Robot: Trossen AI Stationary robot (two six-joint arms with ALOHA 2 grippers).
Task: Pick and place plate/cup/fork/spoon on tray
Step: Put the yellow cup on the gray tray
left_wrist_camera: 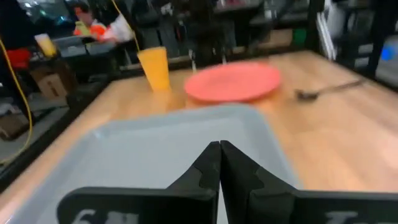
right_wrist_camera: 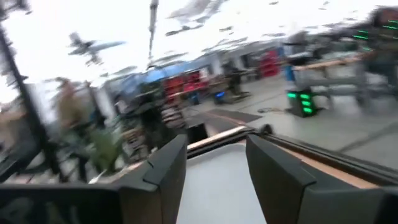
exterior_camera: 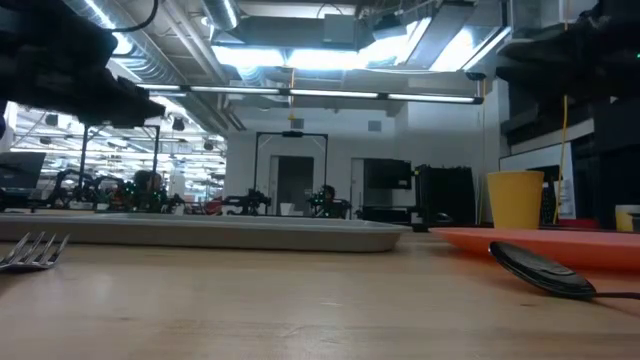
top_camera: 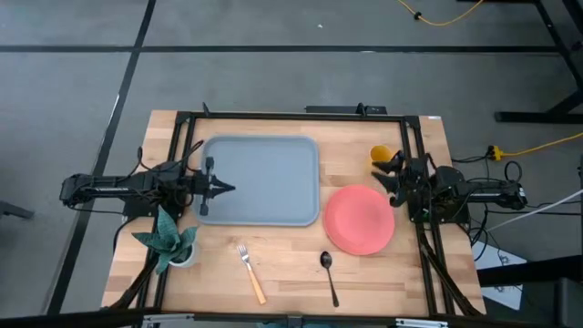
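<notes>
Tray (top_camera: 260,179) sat bare at the table's middle, with plate (top_camera: 359,220) and cup (top_camera: 381,155) beside it and fork (top_camera: 250,271) and spoon (top_camera: 328,274) lying nearer the front edge, nothing loaded. Left gripper (top_camera: 221,189) hung over the tray's edge, fingers pressed together and empty; right gripper (top_camera: 390,171), parted and empty, sat between cup and plate, probably lining up a first pick.

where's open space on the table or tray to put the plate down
The tray is bare except its left edge, where the shut left gripper hovers. Bare wood lies along the front between the fork and spoon. It is crowded at the right, where plate, cup and open right gripper sit close, and around the plant.
</notes>
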